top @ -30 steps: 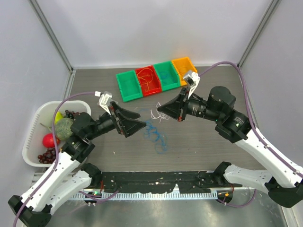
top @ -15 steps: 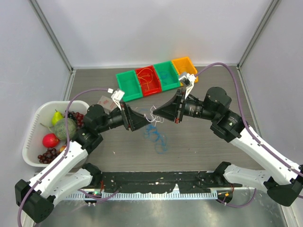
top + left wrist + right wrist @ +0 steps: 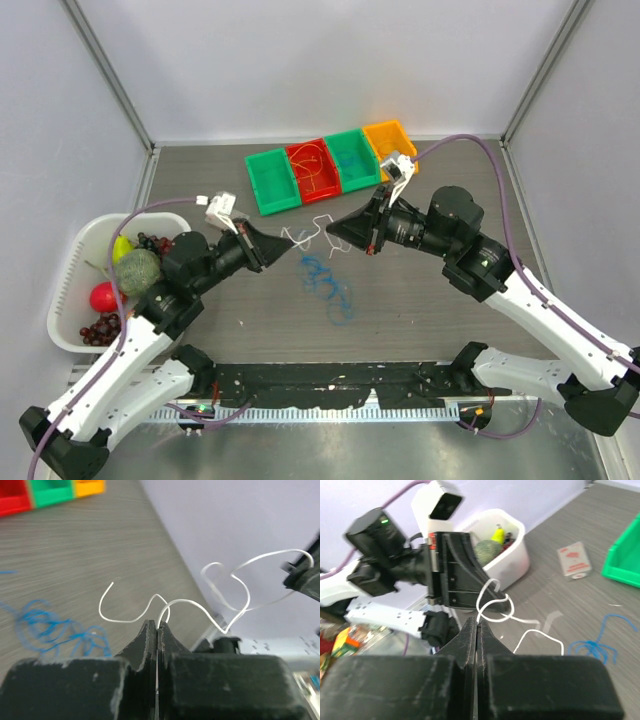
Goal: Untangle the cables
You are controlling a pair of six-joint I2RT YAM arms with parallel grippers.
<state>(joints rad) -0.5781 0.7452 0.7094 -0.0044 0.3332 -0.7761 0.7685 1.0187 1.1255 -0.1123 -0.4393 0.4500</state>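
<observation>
Centre frame: left end effector (image 3: 281, 244) and right end effector (image 3: 336, 232) each pinch the white cable (image 3: 308, 229). They hold it above the blue cable (image 3: 328, 285), which lies lower centre on the tabletop (image 3: 430, 320), likely to untangle the white one.

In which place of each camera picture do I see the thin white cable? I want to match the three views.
Top external: the thin white cable is at the centre, just above the tangled blue cable.
Left wrist: the white cable curls across the centre; the blue cable is at lower left.
Right wrist: the white cable loops at the centre; the blue cable is at lower right.
Shared landmark: the tangled blue cable.
</observation>
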